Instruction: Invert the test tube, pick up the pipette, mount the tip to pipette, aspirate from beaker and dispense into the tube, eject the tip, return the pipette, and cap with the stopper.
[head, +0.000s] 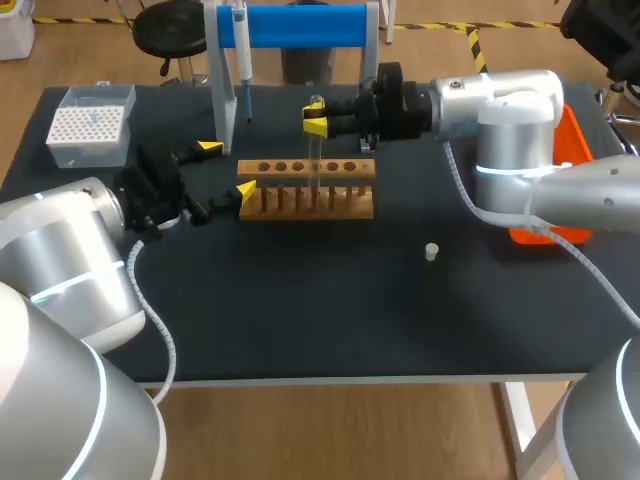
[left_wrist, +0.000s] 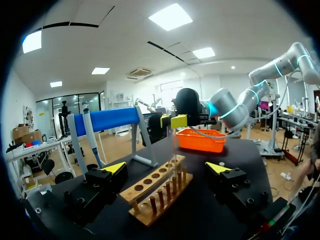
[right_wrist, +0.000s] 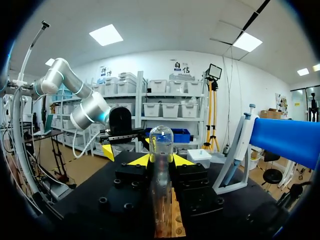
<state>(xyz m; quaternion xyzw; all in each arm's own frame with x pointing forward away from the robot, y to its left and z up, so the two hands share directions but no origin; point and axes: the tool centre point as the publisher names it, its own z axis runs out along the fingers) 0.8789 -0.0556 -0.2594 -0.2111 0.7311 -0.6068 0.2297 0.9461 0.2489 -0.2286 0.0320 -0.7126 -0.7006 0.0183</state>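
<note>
Inspection at this moment, bench with two arms.

The right fingers (head: 317, 124) were closed on the test tube (right_wrist: 161, 145), one on each side, with the tube upright between them. They gripped the tube's upper part. Its lower part hung down into or just in front of the wooden rack (head: 306, 168) at the middle of the counter (head: 330, 310), toward the far edge. The right wrist view showed the rounded, closed end uppermost, so I judged the inversion not yet done.

The left fingers (head: 242, 190) stood wide apart and held nothing. They bracketed the left end of the rack. Contact with the wood could not be confirmed.

The pipette (head: 242, 45) hung on the blue-barred stand (head: 300, 25) at the far edge. The tip box (head: 90, 125) sat at the far left corner. The stopper (head: 431, 251) lay loose right of centre, well apart from the rack. An orange tray (head: 573, 150) sat at the right edge. No beaker could be made out.

Handling assessment: the tube looked clear, thin-walled and smooth. I judged it light, rigid, slippery and liable to crack under a hard squeeze. A hold on the straight barrel, clear of the domed end and the mouth, appeared soundest. Pressure should be moderate. Turning it over would need clearance from the rack's top board, since a knock there could break the tube or twist it in the grip.
</note>
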